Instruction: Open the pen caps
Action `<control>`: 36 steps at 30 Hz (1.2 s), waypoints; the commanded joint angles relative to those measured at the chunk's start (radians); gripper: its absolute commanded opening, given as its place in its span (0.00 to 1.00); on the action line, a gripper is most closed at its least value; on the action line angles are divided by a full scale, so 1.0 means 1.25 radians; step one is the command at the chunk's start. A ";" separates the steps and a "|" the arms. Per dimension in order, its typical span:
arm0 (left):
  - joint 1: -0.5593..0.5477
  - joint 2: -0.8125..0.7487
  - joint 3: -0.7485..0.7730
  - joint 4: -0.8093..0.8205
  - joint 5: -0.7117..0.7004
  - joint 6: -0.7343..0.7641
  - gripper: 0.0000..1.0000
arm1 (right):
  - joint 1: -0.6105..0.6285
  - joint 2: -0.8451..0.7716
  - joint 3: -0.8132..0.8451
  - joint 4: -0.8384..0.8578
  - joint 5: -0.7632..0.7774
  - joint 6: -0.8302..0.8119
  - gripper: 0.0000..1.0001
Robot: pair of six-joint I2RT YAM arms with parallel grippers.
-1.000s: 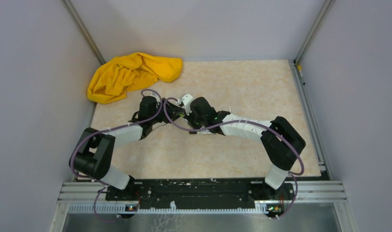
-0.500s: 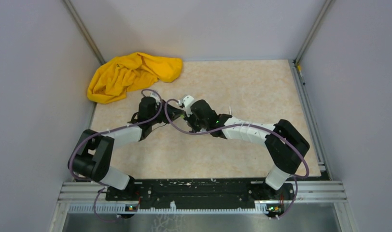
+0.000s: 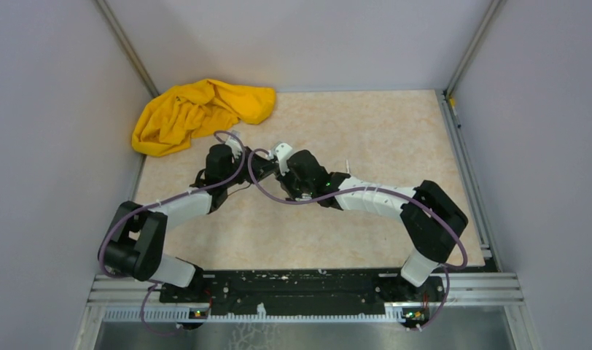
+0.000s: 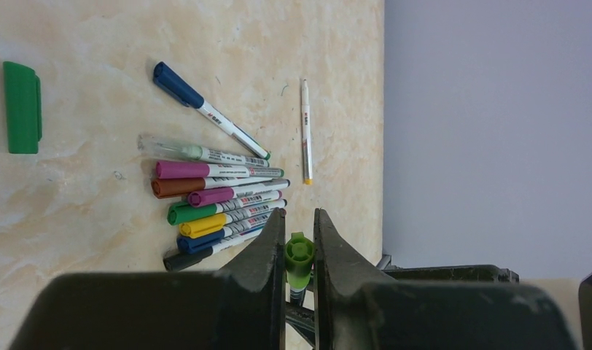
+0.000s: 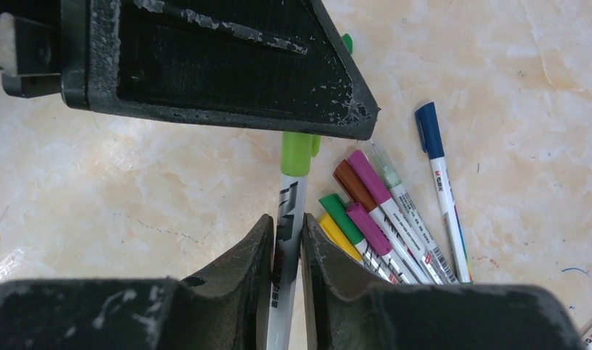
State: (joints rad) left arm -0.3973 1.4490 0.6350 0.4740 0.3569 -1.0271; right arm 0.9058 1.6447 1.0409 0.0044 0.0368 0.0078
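While pens [image 4: 219, 195] lie on marbled table [image 4: 96, 65], grey walls [image 4: 497, 109] surround

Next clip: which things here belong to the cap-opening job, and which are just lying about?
Job in hand:
- lime cap, gripped by the left pincer
- lime-capped pen, gripped by the right pincer
- capped pens in a row, blue-capped pen
- loose green cap, thin capless pen

Lying about:
- yellow cloth in the far left corner

Lime-green cap [image 4: 299, 255], seated on its white barrel [image 5: 286, 219], sits pinched between the left fingers [image 4: 264, 248]; right fingers [image 5: 249, 262] clasp the barrel. Beyond them, capped pens [image 4: 220, 197] lie side by side.
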 commanded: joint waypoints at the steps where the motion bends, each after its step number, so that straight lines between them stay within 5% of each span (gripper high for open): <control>1: -0.006 -0.016 0.011 0.054 0.047 0.008 0.00 | 0.015 -0.027 0.004 0.038 -0.027 -0.002 0.19; 6: -0.006 -0.013 0.015 0.047 0.041 0.021 0.00 | 0.015 -0.027 0.011 0.028 -0.023 -0.002 0.00; 22: 0.118 0.092 0.160 -0.042 -0.111 0.025 0.00 | 0.020 -0.123 -0.168 0.036 0.027 0.072 0.00; 27: 0.121 0.108 0.196 -0.138 -0.098 0.106 0.00 | 0.006 -0.145 -0.143 0.007 0.122 0.087 0.00; 36: 0.106 0.097 0.153 -0.330 -0.248 0.258 0.06 | -0.146 -0.119 -0.037 -0.099 0.280 0.151 0.00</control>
State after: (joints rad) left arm -0.2584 1.5749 0.8574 0.1638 0.1444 -0.8009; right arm 0.7925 1.5009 0.9142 -0.0795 0.2577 0.1474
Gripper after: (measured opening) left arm 0.173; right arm 0.065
